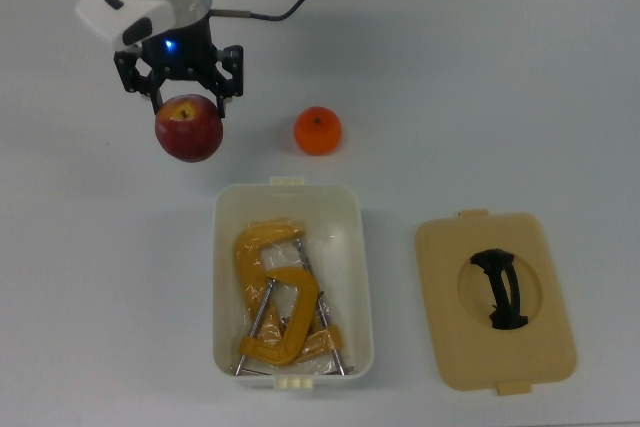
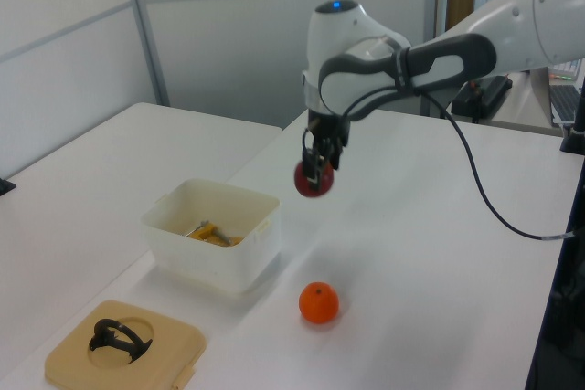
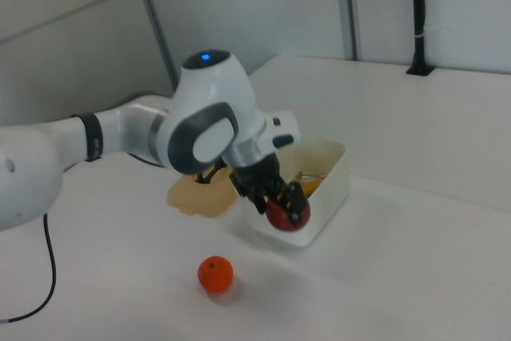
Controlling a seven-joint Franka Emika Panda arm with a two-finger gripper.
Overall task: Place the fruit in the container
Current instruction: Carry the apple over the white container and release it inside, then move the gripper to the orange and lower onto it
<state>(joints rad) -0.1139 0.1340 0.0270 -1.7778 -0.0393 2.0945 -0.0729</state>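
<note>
A dark red apple [image 1: 188, 128] [image 2: 313, 180] [image 3: 287, 212] hangs in the air with my gripper [image 1: 187, 107] [image 2: 314, 167] [image 3: 279, 201] shut on it, well above the table. In the top view it sits up and to the left of the white container [image 1: 226, 277] [image 2: 174, 244] [image 3: 339, 173], not over it. The orange mandarin [image 1: 318, 131] [image 2: 319, 303] [image 3: 215, 274] rests on the table, to the right of the apple in the top view. Yellow clamps [image 1: 275, 297] lie inside the container.
A flat tan lid [image 1: 495, 299] [image 2: 123, 346] with a black handle lies on the table to the right of the container in the top view. A black cable [image 2: 494, 216] trails from the arm over the white table.
</note>
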